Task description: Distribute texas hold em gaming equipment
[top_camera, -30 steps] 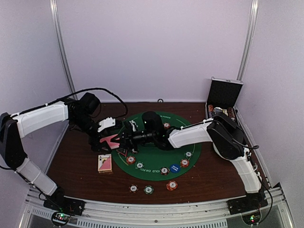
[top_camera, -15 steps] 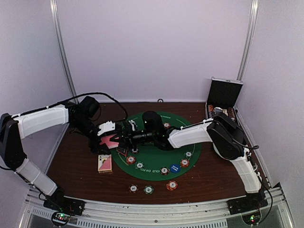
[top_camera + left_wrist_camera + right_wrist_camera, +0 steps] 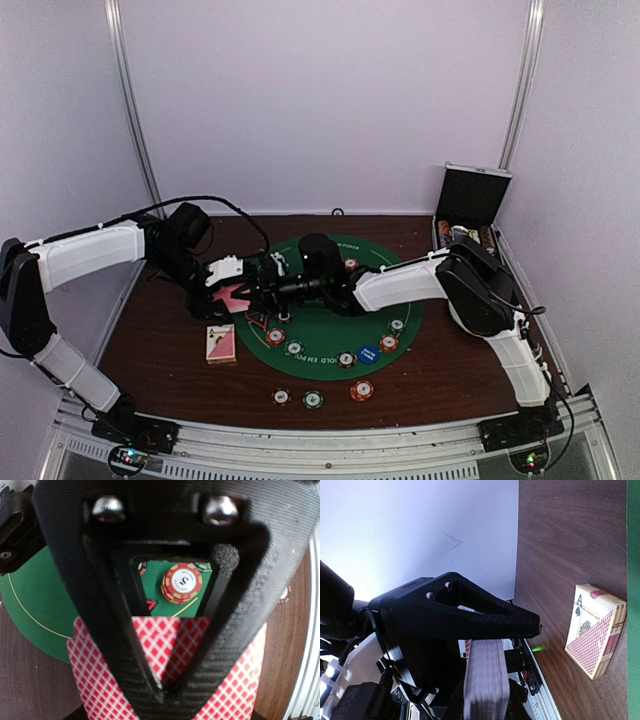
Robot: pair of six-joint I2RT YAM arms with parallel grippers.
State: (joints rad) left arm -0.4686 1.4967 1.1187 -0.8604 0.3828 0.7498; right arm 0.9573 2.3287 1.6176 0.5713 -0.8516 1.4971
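The left claw (image 3: 161, 686) has lowered slightly and edged toward the right claw (image 3: 264, 290). It is clamped on the red-backed cards (image 3: 167, 642), holding them above the bench (image 3: 150, 350) at the green mat (image 3: 320, 340)'s left edge, likely so one can be drawn off for dealing. Whether the right claw is apart or together cannot be told.

Your top view has soft, even light from above, with only faint shadows on the dark counter (image 3: 440, 370). In your left wrist view the black jaws sit close and look blurry, while the red cards (image 3: 90, 670) look sharp. Your right wrist view has a glaring white wall (image 3: 420, 525).
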